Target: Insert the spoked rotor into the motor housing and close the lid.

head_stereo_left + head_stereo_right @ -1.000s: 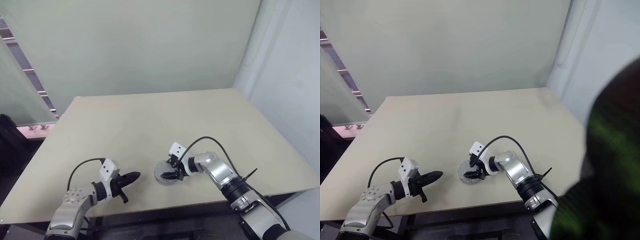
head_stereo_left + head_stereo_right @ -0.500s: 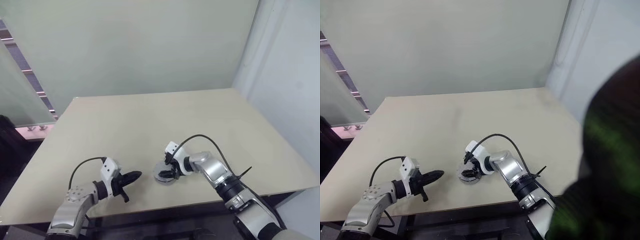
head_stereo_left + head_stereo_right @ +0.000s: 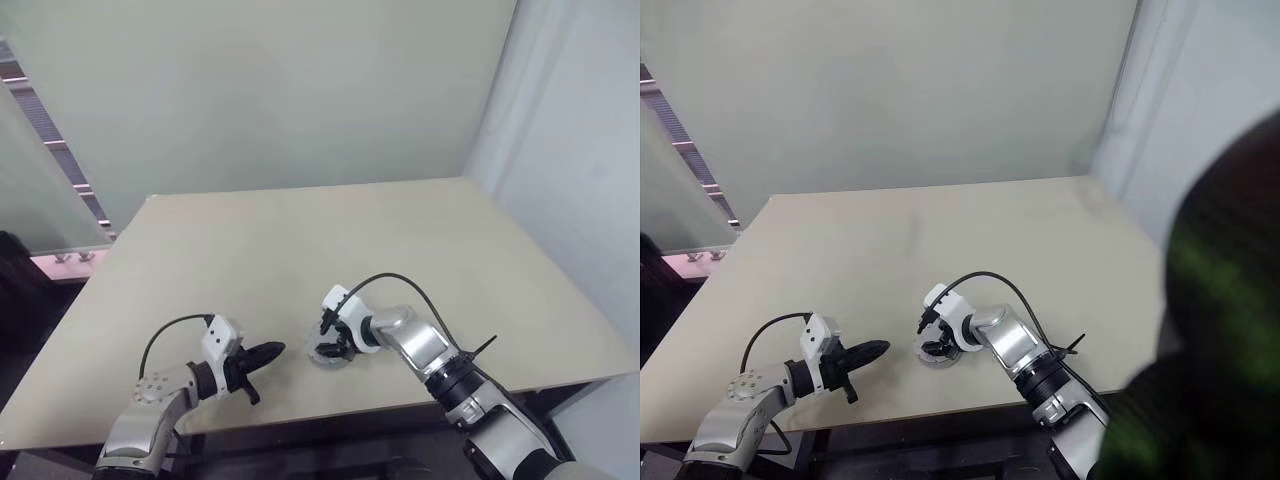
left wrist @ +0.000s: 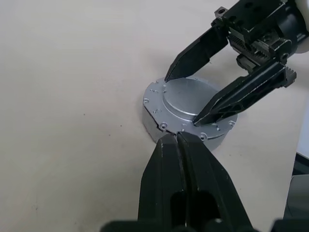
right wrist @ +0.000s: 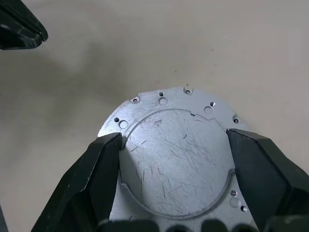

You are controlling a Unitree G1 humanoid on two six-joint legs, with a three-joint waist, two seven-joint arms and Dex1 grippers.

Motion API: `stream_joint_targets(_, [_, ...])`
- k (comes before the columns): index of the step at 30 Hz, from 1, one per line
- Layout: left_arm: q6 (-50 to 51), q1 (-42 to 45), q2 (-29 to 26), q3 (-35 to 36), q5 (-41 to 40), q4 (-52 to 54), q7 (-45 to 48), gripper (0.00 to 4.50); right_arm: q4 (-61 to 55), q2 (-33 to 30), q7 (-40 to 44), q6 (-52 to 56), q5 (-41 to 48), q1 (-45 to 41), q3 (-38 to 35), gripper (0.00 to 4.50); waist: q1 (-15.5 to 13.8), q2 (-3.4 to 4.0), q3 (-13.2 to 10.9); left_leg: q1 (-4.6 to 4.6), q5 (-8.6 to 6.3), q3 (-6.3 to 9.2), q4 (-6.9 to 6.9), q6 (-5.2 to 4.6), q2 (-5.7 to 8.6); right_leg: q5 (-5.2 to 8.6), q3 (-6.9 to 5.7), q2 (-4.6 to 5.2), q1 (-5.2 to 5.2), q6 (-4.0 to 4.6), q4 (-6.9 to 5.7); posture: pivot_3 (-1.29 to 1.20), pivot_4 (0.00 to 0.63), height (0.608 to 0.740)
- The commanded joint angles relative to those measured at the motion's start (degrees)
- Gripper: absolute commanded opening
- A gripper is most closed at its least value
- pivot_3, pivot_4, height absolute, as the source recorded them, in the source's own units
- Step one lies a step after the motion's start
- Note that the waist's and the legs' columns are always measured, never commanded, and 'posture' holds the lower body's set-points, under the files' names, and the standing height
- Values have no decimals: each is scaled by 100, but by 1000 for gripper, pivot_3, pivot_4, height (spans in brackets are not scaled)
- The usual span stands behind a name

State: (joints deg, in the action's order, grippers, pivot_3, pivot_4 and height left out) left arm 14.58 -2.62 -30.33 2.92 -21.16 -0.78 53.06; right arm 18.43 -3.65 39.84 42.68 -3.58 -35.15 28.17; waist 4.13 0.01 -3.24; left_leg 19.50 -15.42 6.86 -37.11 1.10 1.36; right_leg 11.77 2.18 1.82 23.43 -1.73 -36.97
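Silver and scratched, the round metal assembly (image 4: 188, 111) sits near the front edge of the beige worktop (image 3: 300, 250), a raised disc on top of a flange dotted with small holes. It is the only part you have here (whether this top face is the lid or the rotor I cannot tell, and no copper windings are visible).

Your right tool (image 5: 171, 186) straddles the raised disc with its fingers spread, one on each side, apparently clamped on the rim. Your left tool (image 4: 176, 140) is clenched on nothing, its tip just beside the flange.

I judge the closing step is in hand. Next, press or seat the top squarely, without skidding the assembly.

Behind the worktop stands a plain pale green wall (image 3: 300, 90).
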Motion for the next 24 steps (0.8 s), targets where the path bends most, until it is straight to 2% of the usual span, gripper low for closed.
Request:
stream_joint_targets(1, [-94,126,8,-10,-3,89,14,0,-71,4,-183,194,-155,111,161,3270,0,0,0,0,0,0,0,0,0,0,0,0,0,0,0,0,0,740])
stream_joint_targets(13, [-140,255,84,-102,62,-21,4,0,-46,39,-366,578,-158,146,245,3270,1,1,12,-1,0,0,1,0,0,0,-1,0,-1,0,0,0,0,740])
stream_joint_targets(24, [-488,655,347,-452,463,-437,-157,0,-25,2,-299,892,-136,116,346,3270,-5,12,55,-2,0,2,2,0,6,0,1,3,-7,0,4,0,0,740])
